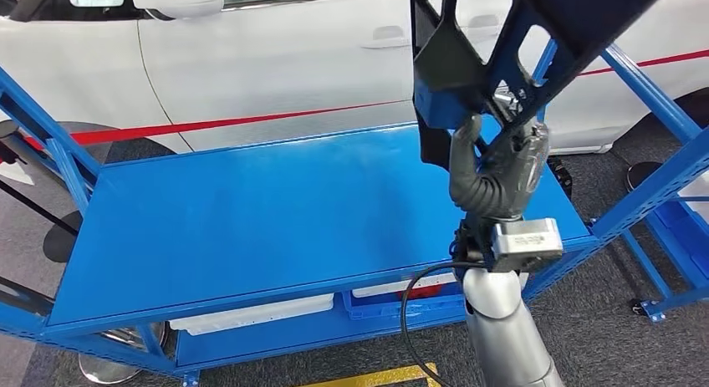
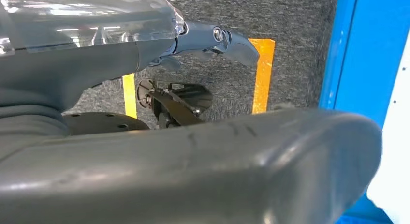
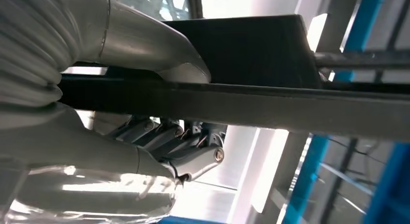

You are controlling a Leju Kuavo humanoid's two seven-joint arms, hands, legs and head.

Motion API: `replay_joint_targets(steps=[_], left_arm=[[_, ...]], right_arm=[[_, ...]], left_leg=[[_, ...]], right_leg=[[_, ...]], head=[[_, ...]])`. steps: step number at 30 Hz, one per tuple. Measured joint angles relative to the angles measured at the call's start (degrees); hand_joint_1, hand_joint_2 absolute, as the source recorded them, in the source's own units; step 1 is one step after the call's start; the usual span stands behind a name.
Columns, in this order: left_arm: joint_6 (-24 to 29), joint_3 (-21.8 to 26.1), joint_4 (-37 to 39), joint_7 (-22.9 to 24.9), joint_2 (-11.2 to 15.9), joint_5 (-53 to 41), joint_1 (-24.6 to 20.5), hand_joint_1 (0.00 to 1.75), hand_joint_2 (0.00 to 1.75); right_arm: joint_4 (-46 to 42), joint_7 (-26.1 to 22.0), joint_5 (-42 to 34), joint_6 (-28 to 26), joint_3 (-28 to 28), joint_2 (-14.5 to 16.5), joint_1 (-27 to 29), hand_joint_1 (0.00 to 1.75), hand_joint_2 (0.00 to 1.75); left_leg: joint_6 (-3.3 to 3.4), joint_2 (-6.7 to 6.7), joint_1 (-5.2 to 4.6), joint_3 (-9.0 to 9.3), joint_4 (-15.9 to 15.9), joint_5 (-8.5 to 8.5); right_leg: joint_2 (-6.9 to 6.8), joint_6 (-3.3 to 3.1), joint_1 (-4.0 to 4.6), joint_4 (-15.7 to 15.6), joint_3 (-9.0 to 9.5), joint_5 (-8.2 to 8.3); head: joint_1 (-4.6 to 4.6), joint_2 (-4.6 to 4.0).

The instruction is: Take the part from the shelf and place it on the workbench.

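Gripping a dark, angular, flat-sided part [image 1: 468, 61], the right hand [image 1: 497, 174] holds it raised above the far right end of the blue metal bench [image 1: 251, 220], with the thumb on one face and the dark fingers [image 3: 169, 141] curled round a bar of it. White car body with red tape strung in front of it stands just behind the bench; white bins [image 1: 251, 313] sit on the lower shelf. Left hand [image 2: 145, 88] hangs over grey carpet with yellow tape [image 2: 263, 74], fingers and thumb open, holding nothing.
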Motion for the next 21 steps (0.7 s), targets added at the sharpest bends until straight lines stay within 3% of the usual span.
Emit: replay_joint_targets(steps=[2,4,8,10,12,13,14,16,18,21], left_arm=[[0.09,-0.01,0.00,0.01,-0.02,0.05,-0.33,0.00,0.00],[0.24,-0.01,0.00,-0.39,0.00,0.14,-0.55,0.00,0.00],[1.37,0.11,0.00,-1.83,0.02,1.14,-0.07,0.00,0.00],[3.08,0.45,0.01,-1.91,0.07,1.89,0.22,0.00,0.00],[4.55,0.89,0.02,-1.58,0.14,2.41,0.52,0.00,0.00],[4.79,1.13,0.02,-1.37,0.19,2.66,0.72,0.00,0.00],[4.90,1.40,0.02,-1.20,0.24,2.91,0.93,0.00,0.00],[5.04,2.02,0.02,-0.88,0.31,3.42,1.30,0.00,0.00],[5.32,2.62,0.02,-0.62,0.45,3.81,1.45,0.00,0.00],[5.78,3.44,0.02,-0.45,0.75,4.16,1.51,0.00,0.00]], right_arm=[[-2.03,-1.68,-2.58,-0.41,-0.37,-1.25,0.91,1.75,1.75],[-3.67,-4.11,-7.18,-0.67,-0.96,-3.26,2.18,1.75,1.75],[-5.33,-7.28,-15.44,0.40,-2.63,-6.64,6.33,1.75,1.75],[-5.42,-7.41,-17.90,1.13,-3.21,-7.53,8.32,1.75,1.75],[-5.11,-7.55,-20.10,2.25,-3.45,-8.32,10.49,1.75,1.75],[-4.84,-7.85,-20.79,2.84,-3.46,-8.71,11.63,1.75,1.75],[-4.56,-8.33,-21.23,3.42,-3.44,-9.06,12.67,1.75,1.75],[-4.18,-9.56,-21.66,4.99,-3.31,-9.54,14.37,1.75,1.75],[-4.04,-10.56,-22.46,7.27,-2.88,-9.73,15.75,1.75,1.75],[-3.97,-11.69,-23.77,11.10,-1.66,-9.76,18.04,1.75,1.75]], left_leg=[[0.98,0.03,-0.33,3.92,-8.14,3.48],[1.57,0.02,-0.71,6.11,-12.76,4.57],[2.34,-0.11,-0.60,6.71,-14.29,5.12],[2.73,0.01,-0.32,6.99,-14.89,5.59],[2.88,0.10,-0.31,6.88,-14.88,5.75],[2.88,0.10,-0.29,6.80,-14.80,5.80],[2.85,0.08,-0.25,6.72,-14.70,5.78],[2.55,-0.03,-0.11,6.55,-14.22,5.59],[1.91,-0.12,-0.22,6.22,-13.47,5.22],[0.89,-0.01,-0.36,5.93,-13.13,5.23]], right_leg=[[0.21,0.18,0.22,0.03,0.20,-0.08],[0.16,0.74,0.28,0.04,0.22,-0.14],[-0.07,2.22,0.12,0.68,0.12,-0.79],[-0.07,2.73,-0.02,5.31,-1.93,-3.76],[-0.09,3.17,-0.28,12.40,-5.23,-7.31],[-0.10,3.38,-0.48,14.65,-6.24,-7.98],[-0.13,3.57,-0.70,14.82,-6.24,-7.53],[-0.26,3.89,-1.20,8.86,-3.02,-3.99],[-0.27,3.73,-1.28,2.26,0.34,-1.49],[0.19,2.54,-0.97,0.57,0.67,-0.93]], head=[[0.00,0.00],[0.01,0.00],[0.04,0.00],[0.07,0.00],[0.09,0.00],[0.09,0.00],[0.08,0.00],[0.08,0.00],[0.08,0.00],[0.04,0.00]])
